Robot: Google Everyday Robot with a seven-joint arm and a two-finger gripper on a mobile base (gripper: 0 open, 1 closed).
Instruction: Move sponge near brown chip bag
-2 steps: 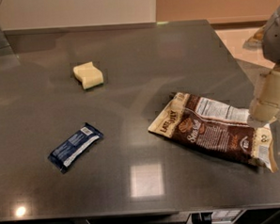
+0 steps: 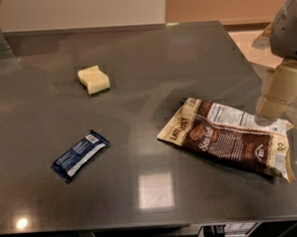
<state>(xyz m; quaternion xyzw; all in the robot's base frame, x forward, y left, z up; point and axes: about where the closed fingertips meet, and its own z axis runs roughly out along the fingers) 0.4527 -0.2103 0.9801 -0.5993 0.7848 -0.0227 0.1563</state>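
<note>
**Entry: sponge relocation, approach not yet made.**

- Gripper (image 2: 270, 104): at the right edge of the view, hanging just above the far right corner of the brown chip bag (image 2: 229, 138). Open or closed: open. It holds nothing that can be seen.
- Sponge (image 2: 93, 79): lying flat on the grey table (image 2: 150, 55), well apart from the gripper. It is across the table toward the left of the view and farther back, with open table between the two. Untouched.
- Dark blue wrapped bar (image 2: 79, 155): also far from the gripper, to the left of the view and nearer the front edge than the sponge.

**Risks, as judged:**
1. The gripper starts almost on top of the bag. A low sweep toward the sponge would likely drag or crumple the bag and shift the target spot.
2. The sponge is soft and has wavy sides. An off-centre pinch may squash it or let it slip out.
3. The long reach passes well behind the blue bar, and only a badly drifting approach could nudge it.
4. Setting the sponge down on the bag rather than beside it would miss "near".
</note>
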